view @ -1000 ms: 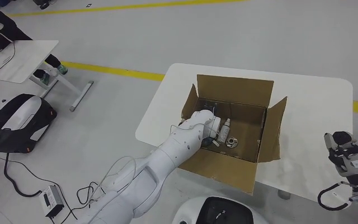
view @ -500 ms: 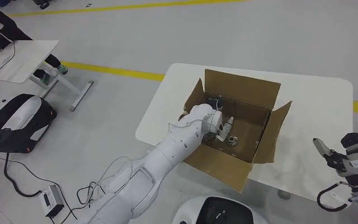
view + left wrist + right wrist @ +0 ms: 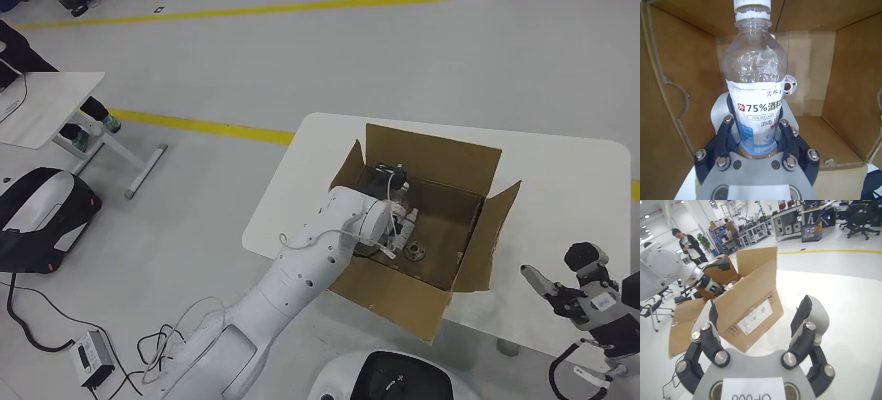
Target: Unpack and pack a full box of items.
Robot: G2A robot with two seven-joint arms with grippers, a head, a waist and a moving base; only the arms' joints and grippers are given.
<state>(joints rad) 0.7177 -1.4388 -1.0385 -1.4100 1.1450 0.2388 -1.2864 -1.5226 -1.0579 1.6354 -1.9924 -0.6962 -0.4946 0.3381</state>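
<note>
- My left gripper is down inside the cardboard box, fingers clamped on the lower half of a clear bottle with a white label and cap
- The box walls stand close on either side of the bottle; a small metal flange lies on the floor just beside it
- The right gripper hangs over bare table, fingers spread wide with nothing between them, well apart from the box
- The right flap stands up and leans outward toward that gripper
- In the left wrist view the cap is cut off, the bottle's base shows just above the gripper's palm, and the flange is half hidden behind the bottle
- From the top, my left arm covers the fingers and much of the bottle
</note>
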